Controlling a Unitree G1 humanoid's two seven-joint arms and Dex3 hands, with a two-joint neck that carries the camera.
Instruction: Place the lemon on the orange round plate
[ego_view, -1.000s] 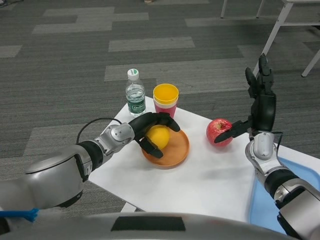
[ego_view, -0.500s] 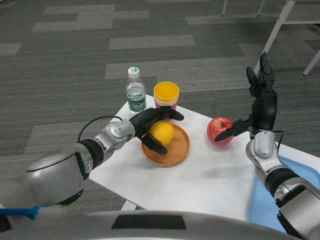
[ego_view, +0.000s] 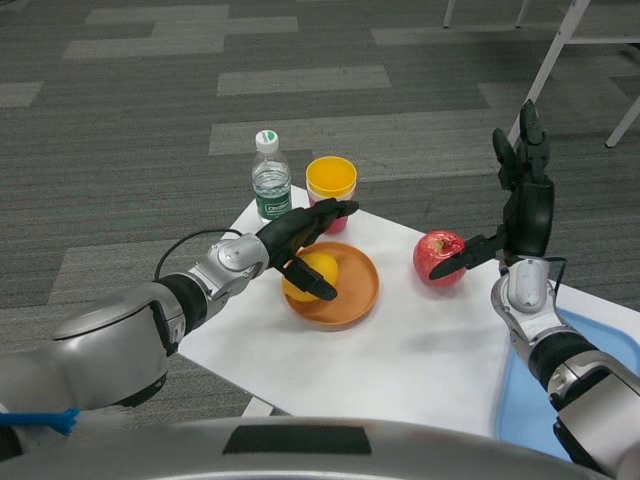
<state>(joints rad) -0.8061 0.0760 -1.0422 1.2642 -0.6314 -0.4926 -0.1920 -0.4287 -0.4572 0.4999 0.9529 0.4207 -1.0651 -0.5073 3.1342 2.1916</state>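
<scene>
The yellow lemon (ego_view: 314, 272) lies in the left part of the orange round plate (ego_view: 354, 296) near the middle of the white table. My left hand (ego_view: 296, 240) reaches in from the left. Its fingers are stretched out straight above the lemon and lifted off it. The thumb still lies across the lemon's front. My right hand (ego_view: 522, 212) is raised upright at the right with fingers apart and empty. Its thumb points toward a red apple.
The red apple (ego_view: 438, 258) stands right of the plate. A water bottle (ego_view: 270, 186) and a yellow cup stacked in a pink one (ego_view: 331, 186) stand at the table's far corner. A blue tray (ego_view: 562, 402) lies at the bottom right. A black cable loops off the left edge.
My left hand's fingers have uncurled from around the lemon and now stretch out above it. The lemon has settled in the plate. The right hand has stayed put.
</scene>
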